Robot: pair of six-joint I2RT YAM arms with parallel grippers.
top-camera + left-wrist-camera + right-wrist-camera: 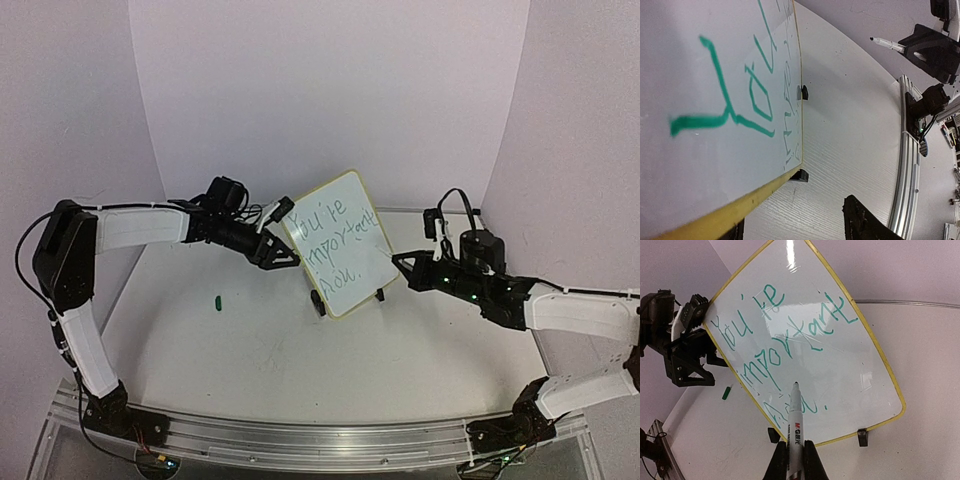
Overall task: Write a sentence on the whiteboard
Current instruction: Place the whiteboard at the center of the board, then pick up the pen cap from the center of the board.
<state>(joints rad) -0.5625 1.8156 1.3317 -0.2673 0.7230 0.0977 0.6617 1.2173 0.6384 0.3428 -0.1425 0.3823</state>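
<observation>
The whiteboard [345, 250] stands tilted on its black feet at mid table, with a pale-yellow frame. The sentence [785, 335] is in green marker on three lines: "You're", "important" and a short last word with a full stop. My left gripper [283, 250] is open at the board's left edge. In the left wrist view [800, 227] the yellow edge runs down to one finger [735, 232]. My right gripper [794, 460] is shut on a white marker [794, 425]. The marker's uncapped tip points at the last line and stands apart from the board.
A green marker cap [217, 300] lies on the table left of the board. It also shows in the right wrist view [727, 392]. A metal rail [300, 440] runs along the near table edge. White walls enclose the back and sides.
</observation>
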